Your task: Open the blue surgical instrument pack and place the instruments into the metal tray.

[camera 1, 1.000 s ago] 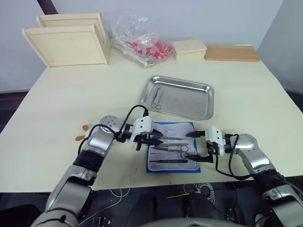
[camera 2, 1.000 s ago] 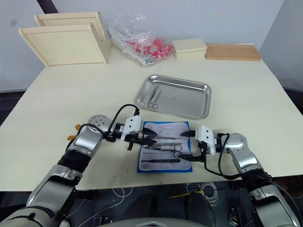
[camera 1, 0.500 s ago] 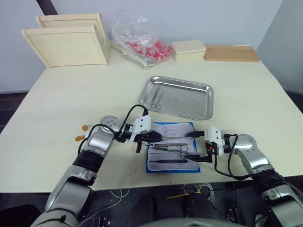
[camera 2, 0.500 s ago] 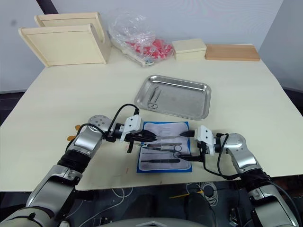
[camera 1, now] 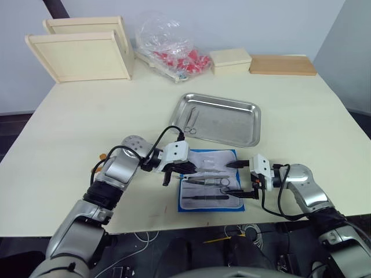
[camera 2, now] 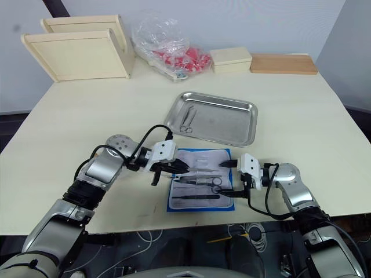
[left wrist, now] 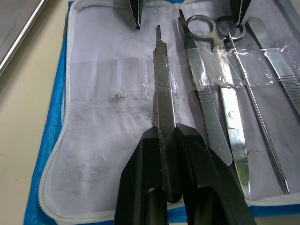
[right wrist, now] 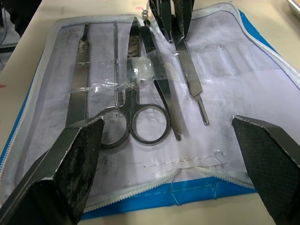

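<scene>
On the left, the left gripper point(left wrist: 168, 140) has its fingers clenched on a flat ridged handle point(left wrist: 164, 105), one of the instruments lying on the opened pack point(camera 1: 210, 180). It looks like a scalpel handle, though its far tip is too thin to be sure of. To do this step well, the arm should slide the handle lengthwise to the left, out from under the clear pocket strip, before lifting it and swinging away, so the neighbouring forceps point(left wrist: 206, 112) and scissors point(left wrist: 229, 108) are not dragged along.

The pack sits at the near table edge, just in front of the metal tray point(camera 1: 220, 120), which already holds one ring-handled tool point(camera 1: 192, 121). The path to the tray is short and unobstructed. Wooden trays point(camera 1: 81, 52) and a plastic bag point(camera 1: 168, 43) stand side by side at the back.

On the right, the right gripper point(camera 1: 239, 178) has its fingers spread wide, at the pack's right end, grasping nothing.
</scene>
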You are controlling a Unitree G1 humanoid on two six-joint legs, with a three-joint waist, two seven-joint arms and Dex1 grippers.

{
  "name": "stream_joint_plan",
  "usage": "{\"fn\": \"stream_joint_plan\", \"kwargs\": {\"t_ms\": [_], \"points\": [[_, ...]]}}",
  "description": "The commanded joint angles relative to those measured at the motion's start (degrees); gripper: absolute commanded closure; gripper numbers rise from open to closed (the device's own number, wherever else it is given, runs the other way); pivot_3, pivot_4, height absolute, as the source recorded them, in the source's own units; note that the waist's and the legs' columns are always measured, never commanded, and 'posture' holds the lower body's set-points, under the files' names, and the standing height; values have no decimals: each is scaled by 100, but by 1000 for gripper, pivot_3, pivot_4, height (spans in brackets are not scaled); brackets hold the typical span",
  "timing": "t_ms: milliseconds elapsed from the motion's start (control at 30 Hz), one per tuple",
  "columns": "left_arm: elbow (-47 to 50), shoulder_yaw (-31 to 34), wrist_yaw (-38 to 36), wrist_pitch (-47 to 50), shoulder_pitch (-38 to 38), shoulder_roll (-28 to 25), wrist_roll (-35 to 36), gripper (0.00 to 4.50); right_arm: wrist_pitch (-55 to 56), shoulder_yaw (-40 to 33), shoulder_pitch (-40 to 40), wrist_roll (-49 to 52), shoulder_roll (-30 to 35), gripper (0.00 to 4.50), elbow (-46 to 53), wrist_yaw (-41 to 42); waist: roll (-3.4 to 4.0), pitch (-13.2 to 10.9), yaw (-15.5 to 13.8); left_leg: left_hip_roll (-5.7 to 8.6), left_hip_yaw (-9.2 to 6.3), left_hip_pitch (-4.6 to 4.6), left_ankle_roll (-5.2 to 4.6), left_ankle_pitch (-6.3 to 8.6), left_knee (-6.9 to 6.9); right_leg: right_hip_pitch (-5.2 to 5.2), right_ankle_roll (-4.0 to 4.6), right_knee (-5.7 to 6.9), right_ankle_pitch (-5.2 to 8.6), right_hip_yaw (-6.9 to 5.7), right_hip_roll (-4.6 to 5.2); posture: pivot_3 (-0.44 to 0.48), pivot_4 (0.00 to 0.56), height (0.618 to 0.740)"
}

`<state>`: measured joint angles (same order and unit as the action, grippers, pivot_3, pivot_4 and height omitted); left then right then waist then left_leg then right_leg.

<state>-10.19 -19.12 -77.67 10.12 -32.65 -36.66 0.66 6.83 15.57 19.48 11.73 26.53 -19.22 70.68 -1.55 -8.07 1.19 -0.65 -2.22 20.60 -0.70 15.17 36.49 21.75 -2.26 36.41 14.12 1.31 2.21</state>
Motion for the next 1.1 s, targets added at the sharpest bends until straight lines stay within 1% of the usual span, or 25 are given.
{"fn": "stream_joint_plan", "kwargs": {"t_ms": [33, 167, 300, 567, 833, 1100], "points": [[341, -102, 17, 470, -152, -126, -134, 4483, -244, 479, -283, -688, 39, 0, -629, -148, -1, 0, -2, 0, 0, 1, 0, 0, 0, 0, 0, 0, 0, 0, 0, 0, 150, 740], [550, -151, -3, 802, -211, -223, -172, 4483, -247, 480, -267, -694, 22, 0, -644, -164, 0, 0, 1, 0, 0, -1, 0, 0, 0, 0, 0, 2, 0, 2, -4, 0, 150, 740], [682, -138, -44, 920, -220, -354, -143, 4483, -241, 478, -254, -695, 1, 0, -666, -176, 0, 0, 9, -3, 0, -1, 0, 0, 0, 0, 1, 2, 1, 3, -7, 0, 150, 740], [967, -8, -214, 1049, -221, -807, -26, 4483, -188, 489, -213, -715, -58, 0, -756, -189, -1, -1, 84, -6, -2, -3, 0, 0, 0, 0, 5, 6, 3, 2, -10, 0, 150, 740], [1287, 180, -321, 1146, -6, -1349, 149, 4483, -132, 506, -176, -717, -100, 0, -839, -190, -1, -1, 111, -10, -2, -5, 0, 0, 0, 1, 9, 11, 5, 3, -12, 0, 150, 740], [1448, 346, -332, 1212, 67, -1707, 303, 4483, -83, 533, -147, -730, -158, 0, -916, -182, -2, -1, 115, -19, 3, -10, 0, 0, 0, 1, 14, 15, 9, 7, -19, 0, 150, 740]]}}
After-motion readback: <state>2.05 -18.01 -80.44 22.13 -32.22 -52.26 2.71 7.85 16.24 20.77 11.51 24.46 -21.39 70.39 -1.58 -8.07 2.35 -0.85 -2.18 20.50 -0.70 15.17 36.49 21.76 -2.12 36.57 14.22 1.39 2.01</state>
